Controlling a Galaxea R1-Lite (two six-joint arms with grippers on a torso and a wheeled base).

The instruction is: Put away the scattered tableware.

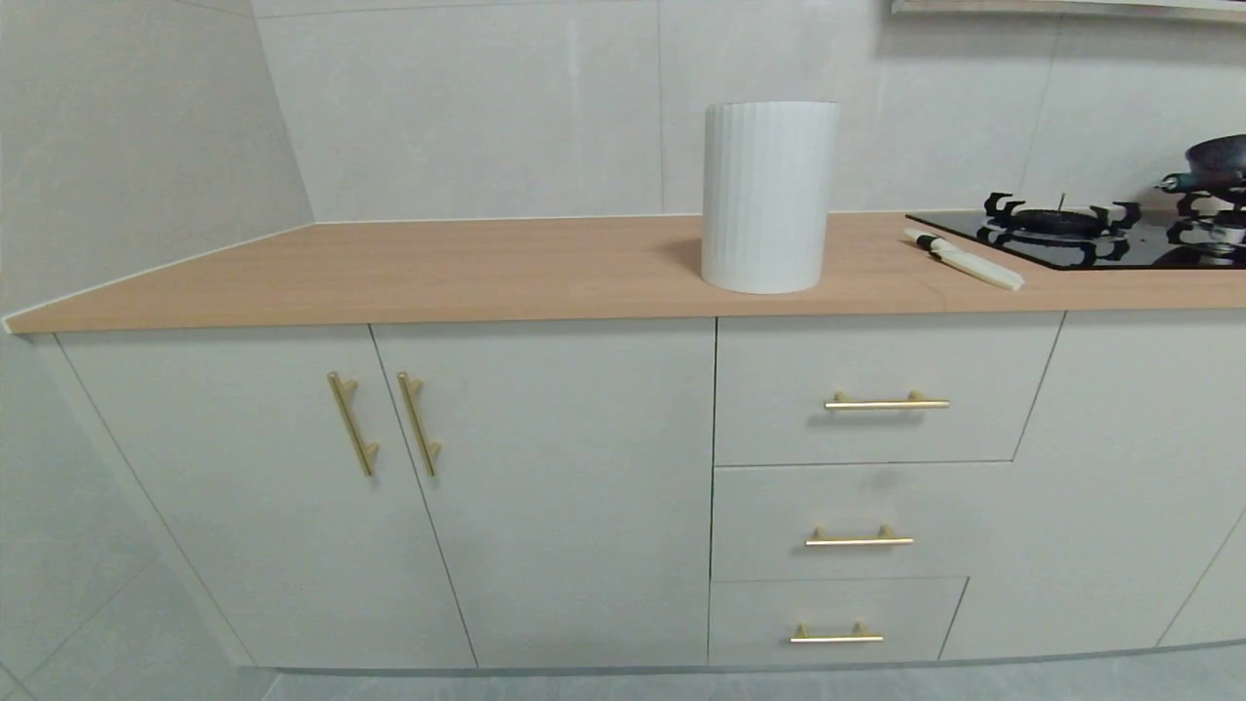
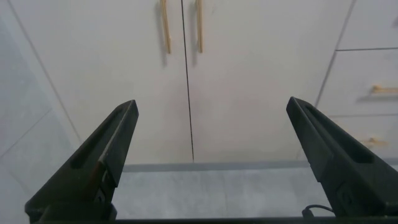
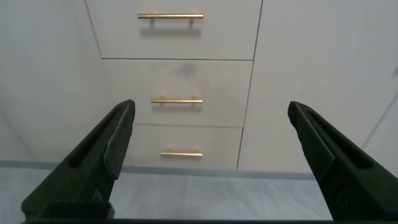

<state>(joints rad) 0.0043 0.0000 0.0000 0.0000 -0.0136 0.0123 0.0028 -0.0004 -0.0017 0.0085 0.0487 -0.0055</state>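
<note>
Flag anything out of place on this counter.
A knife lies loose and askew on the countertop, between the white ribbed container and the cooktop. Nothing else looks spilled or damaged.

No readable text, labels or nos. on anything in view.

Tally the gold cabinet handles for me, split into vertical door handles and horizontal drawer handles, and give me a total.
Vertical door handles: 2
Horizontal drawer handles: 3
Total: 5
</note>
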